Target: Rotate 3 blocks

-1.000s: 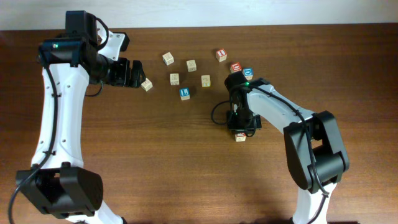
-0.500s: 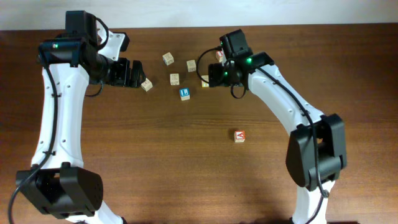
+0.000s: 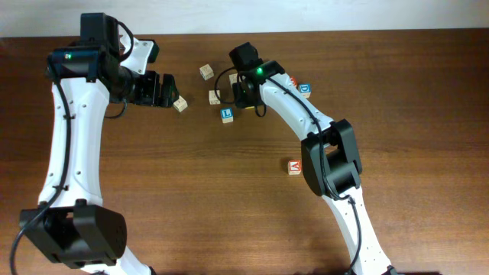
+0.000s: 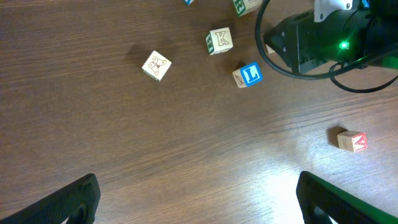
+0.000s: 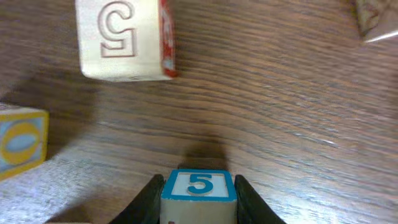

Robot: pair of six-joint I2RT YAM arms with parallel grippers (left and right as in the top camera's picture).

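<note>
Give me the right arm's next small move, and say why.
Probably lift the block with the blue 5 and carry it over beside the red A block. The right gripper has a finger against each of its sides, so the grip looks made. The nearest neighbours, the pale block carved with a 5 and the block with a yellow face, stand apart from it.

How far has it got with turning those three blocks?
Probably one is done: the red A cube lies alone on the table, apart from the rest. In hand: the right end effector grips a blue-framed 5 cube. Left to do: the blue L cube sits untouched, and the left end effector hangs open.
</note>
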